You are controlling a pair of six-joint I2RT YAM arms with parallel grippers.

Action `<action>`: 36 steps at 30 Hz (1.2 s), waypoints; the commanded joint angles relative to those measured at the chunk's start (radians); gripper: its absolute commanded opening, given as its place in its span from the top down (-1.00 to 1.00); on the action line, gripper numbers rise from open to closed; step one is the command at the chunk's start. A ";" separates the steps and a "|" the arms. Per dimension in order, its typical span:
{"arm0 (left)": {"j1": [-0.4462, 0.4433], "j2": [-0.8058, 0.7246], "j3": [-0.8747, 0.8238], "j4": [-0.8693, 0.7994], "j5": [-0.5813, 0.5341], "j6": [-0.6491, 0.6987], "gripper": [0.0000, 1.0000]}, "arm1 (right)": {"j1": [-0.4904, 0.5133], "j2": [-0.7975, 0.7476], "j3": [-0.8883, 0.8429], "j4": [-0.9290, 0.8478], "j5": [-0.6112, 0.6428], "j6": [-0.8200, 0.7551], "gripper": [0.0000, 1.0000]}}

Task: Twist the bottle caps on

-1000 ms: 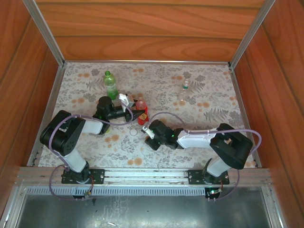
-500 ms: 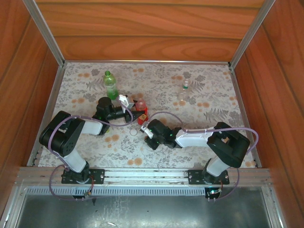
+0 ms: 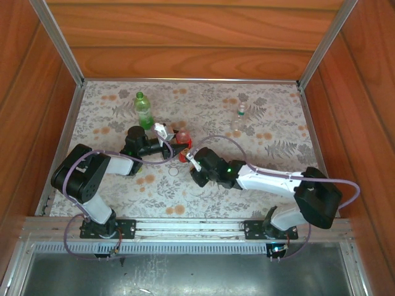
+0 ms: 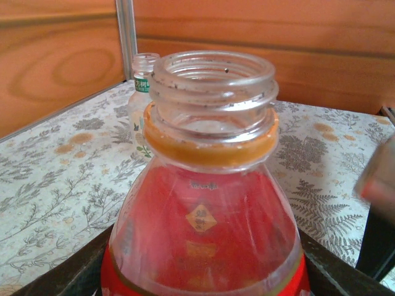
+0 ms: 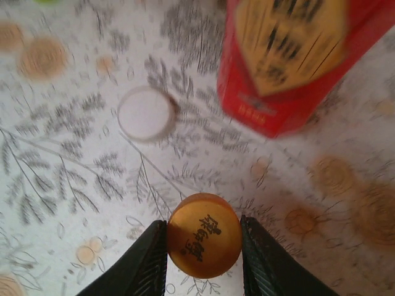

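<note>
The red bottle [image 3: 182, 140] stands upright on the floral cloth with my left gripper [image 3: 178, 148] shut on its body. Its neck [image 4: 212, 92] is open, with an orange ring below the thread. My right gripper [image 5: 203, 237] is shut on the orange cap [image 5: 204, 235], held well above the cloth a little short of the red bottle's base [image 5: 290, 68]. In the top view the right gripper [image 3: 191, 160] sits just right of the bottle. The white cap [image 5: 146, 113] lies flat on the cloth [image 3: 173, 171]. The green bottle [image 3: 143, 110] and the clear bottle [image 3: 240, 116] stand further back.
Wooden walls and a metal frame [image 3: 185, 80] enclose the cloth on three sides. The clear bottle [image 4: 143, 83] shows behind the red bottle's neck in the left wrist view. A blurred dark part of the right arm [image 4: 378, 203] is at that view's right edge.
My right arm has stretched out and carried the orange cap up, closer to the red bottle. The left gripper and the bottle have stayed put.
</note>
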 commanded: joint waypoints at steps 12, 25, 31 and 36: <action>-0.006 -0.007 -0.005 -0.001 0.010 0.032 -0.18 | -0.011 -0.062 0.333 -0.358 0.065 0.001 0.33; -0.009 -0.014 -0.027 -0.001 0.031 0.034 -0.18 | -0.086 0.052 0.590 -0.427 0.024 -0.148 0.31; -0.009 -0.012 -0.031 -0.001 0.031 0.033 -0.17 | -0.119 0.120 0.678 -0.444 -0.017 -0.197 0.31; -0.010 -0.008 -0.029 -0.001 0.031 0.034 -0.17 | -0.137 0.165 0.705 -0.450 -0.063 -0.195 0.31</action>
